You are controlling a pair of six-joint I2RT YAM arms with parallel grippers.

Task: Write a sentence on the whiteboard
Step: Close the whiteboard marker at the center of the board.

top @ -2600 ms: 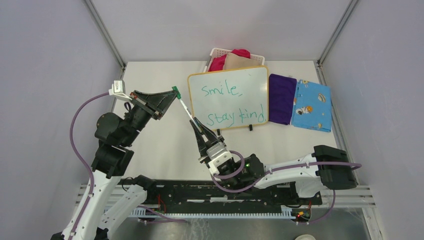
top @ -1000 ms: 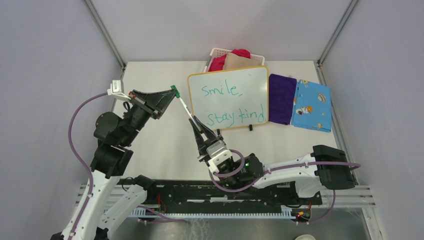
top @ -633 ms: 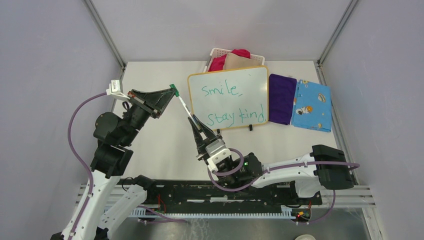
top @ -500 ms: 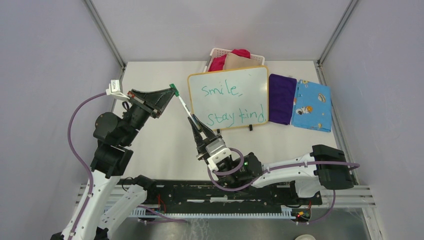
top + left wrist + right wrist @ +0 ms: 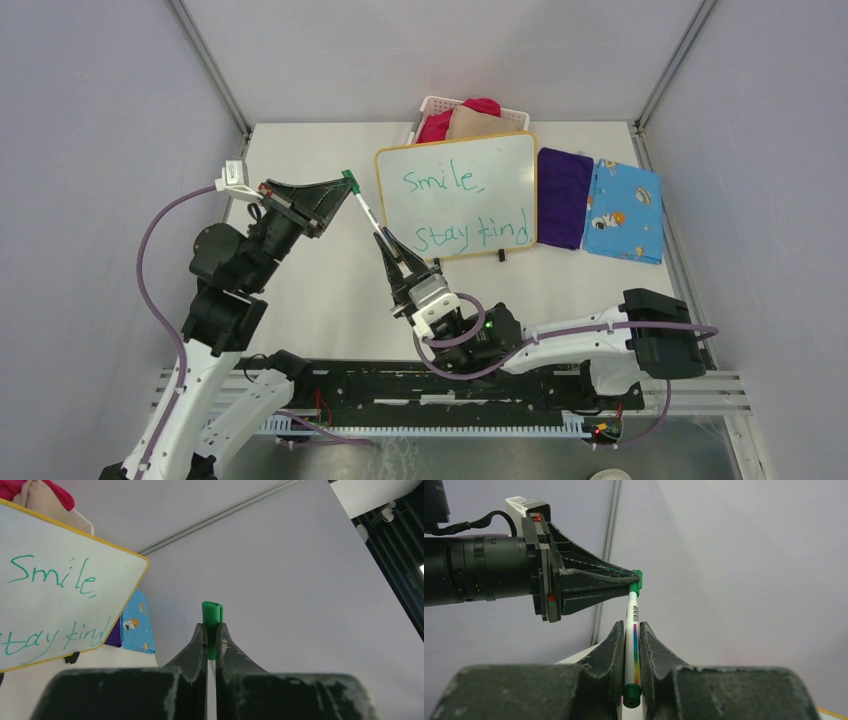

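**Green cap and white marker gripped from both ends beside the written whiteboard**

At the lower centre of the overhead view, the right gripper is seen closed on the marker's barrel. In the right wrist view its fingers are pressed against both sides of the white, rainbow-striped body. From there the marker is angled up and to the left, raised above the table. At its far end the cap is pinched by the left gripper, whose fingers are drawn together on it with no gap showing. In the left wrist view the cap's tip is left sticking out past the fingertips. Whether the cap is fully seated on the barrel cannot be told.

Just right of the marker, in the upper centre of the frame, the whiteboard is set on the table. The sentence is written on it in green in two lines, "Smile," above "stay kind". A purple cloth is laid against the board's right edge, and a blue printed cloth lies just beyond that. Behind the board's upper edge a white basket is placed, with a red cloth and a beige cloth piled in it.
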